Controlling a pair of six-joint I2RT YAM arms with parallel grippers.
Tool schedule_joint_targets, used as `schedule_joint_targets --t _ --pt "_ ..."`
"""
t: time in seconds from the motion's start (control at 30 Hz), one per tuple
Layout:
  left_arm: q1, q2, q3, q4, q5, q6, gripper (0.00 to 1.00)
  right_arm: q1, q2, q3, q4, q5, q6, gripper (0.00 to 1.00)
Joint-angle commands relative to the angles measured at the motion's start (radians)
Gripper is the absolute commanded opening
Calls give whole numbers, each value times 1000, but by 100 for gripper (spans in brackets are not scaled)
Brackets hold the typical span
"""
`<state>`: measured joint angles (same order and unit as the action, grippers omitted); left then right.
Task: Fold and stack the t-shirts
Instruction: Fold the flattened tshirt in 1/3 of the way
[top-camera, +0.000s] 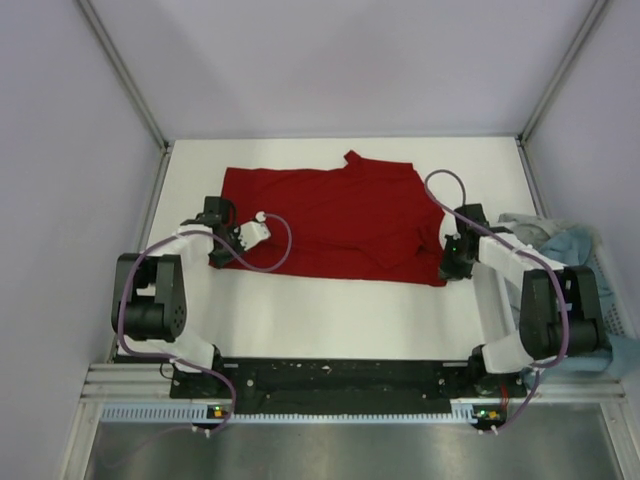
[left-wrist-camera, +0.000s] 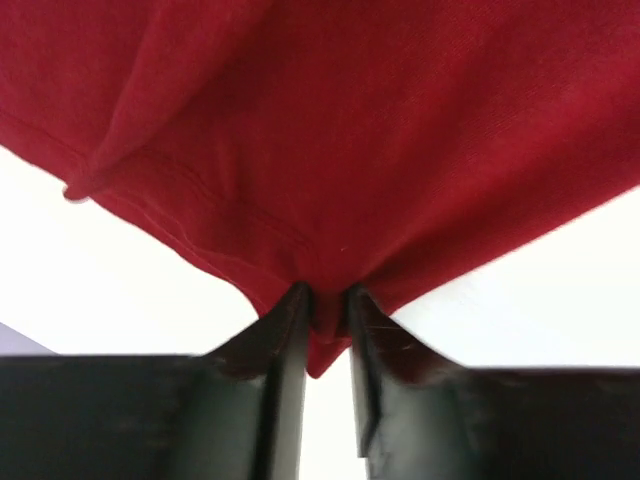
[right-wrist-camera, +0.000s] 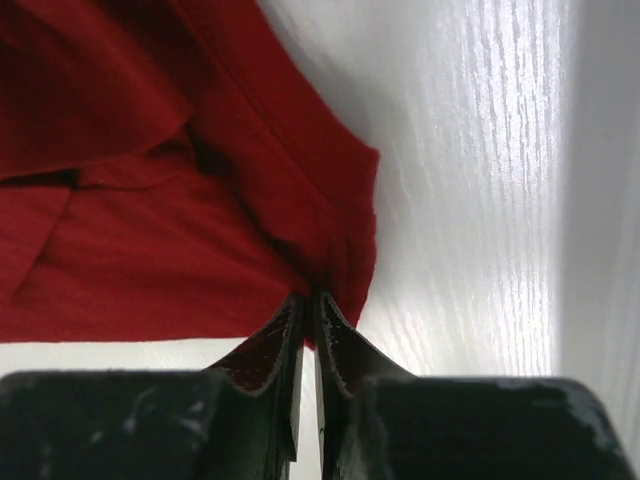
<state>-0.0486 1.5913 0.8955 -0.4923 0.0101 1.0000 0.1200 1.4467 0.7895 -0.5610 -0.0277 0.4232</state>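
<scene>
The deep red t-shirt (top-camera: 330, 222) lies spread across the middle of the white table (top-camera: 330, 320). My left gripper (top-camera: 216, 250) is shut on the shirt's near left corner; in the left wrist view the red cloth (left-wrist-camera: 330, 150) is pinched between the jaws of the left gripper (left-wrist-camera: 326, 305). My right gripper (top-camera: 447, 268) is shut on the shirt's near right corner; in the right wrist view the hem (right-wrist-camera: 340, 220) runs into the closed jaws of the right gripper (right-wrist-camera: 309, 300). A teal-blue shirt (top-camera: 570, 245) and a light grey shirt (top-camera: 525, 228) lie bunched at the right edge.
Grey walls and metal frame posts (top-camera: 125, 70) close in the table on three sides. A black rail (top-camera: 330, 380) with both arm bases runs along the near edge. Purple cables (top-camera: 270, 255) loop over the shirt near each wrist.
</scene>
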Motion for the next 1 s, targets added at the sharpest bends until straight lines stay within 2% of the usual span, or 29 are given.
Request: schedule_joint_targets --t 0.0,0.03,0.17,0.47,0.67,0.9,0.93,0.97 --pt "3 21 -13 72 -36 -14 8 -74 -2 -33 70 -43 28 0" --pt "3 10 -17 74 -45 -18 0 -94 -32 -39 67 -41 32 0" --pt "6 -53 -41 57 -93 -21 0 -115 -143 -47 14 11 52 0" --pt "10 -221 -116 -98 -94 -44 0 -115 -252 -56 -122 -26 40 0" --pt "10 -252 -158 -149 -159 -46 0 -115 -313 -79 -184 -104 52 0" --pt "10 -244 -168 -221 -196 -35 0 -117 -305 -79 -221 -156 74 0" --pt "10 -244 -168 -235 -196 -31 0 -115 -305 -78 -227 -161 78 9" --pt "10 -243 -170 -244 -194 -28 9 -115 -305 -78 -229 -156 80 32"
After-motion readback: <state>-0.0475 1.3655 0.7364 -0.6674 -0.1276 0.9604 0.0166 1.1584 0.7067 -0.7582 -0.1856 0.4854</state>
